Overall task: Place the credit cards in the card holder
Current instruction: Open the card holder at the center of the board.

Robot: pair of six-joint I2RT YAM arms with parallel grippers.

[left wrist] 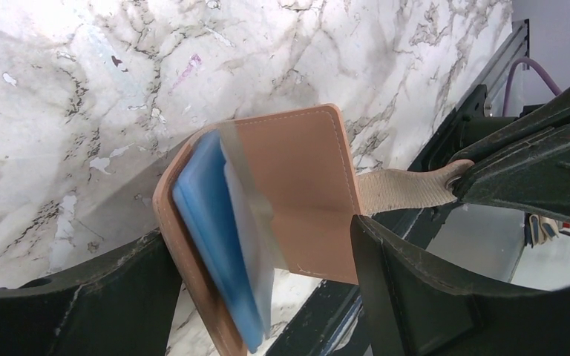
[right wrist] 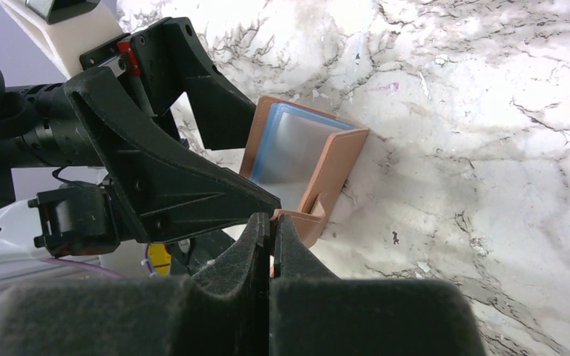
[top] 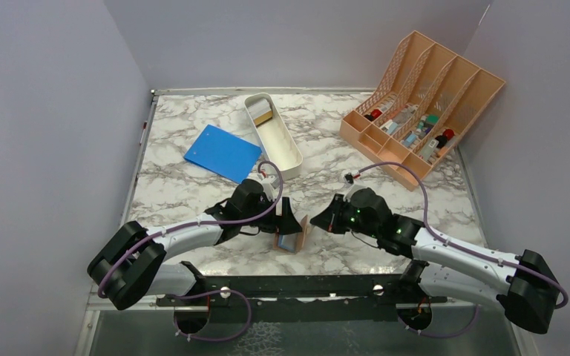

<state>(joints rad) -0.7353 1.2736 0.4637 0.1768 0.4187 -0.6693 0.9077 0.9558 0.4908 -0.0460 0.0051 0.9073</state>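
At front, wide left gripper (top: 286,220) straddling card holder (top: 293,239), right gripper (right wrist: 272,233) apparently pinching strap (left wrist: 404,189).

Left arm (top: 185,236) extends low from 7 o'clock toward centre; left gripper (top: 286,221) jaws are spread wide. Right arm (top: 453,256) extends from 5 o'clock; right gripper (top: 318,220) is clamped on the card holder (top: 292,239) strap.

My gripper (left wrist: 261,245) stands wide open around the card holder (left wrist: 297,170), whose beige strap (left wrist: 404,189) the right gripper (left wrist: 456,182) pinches.
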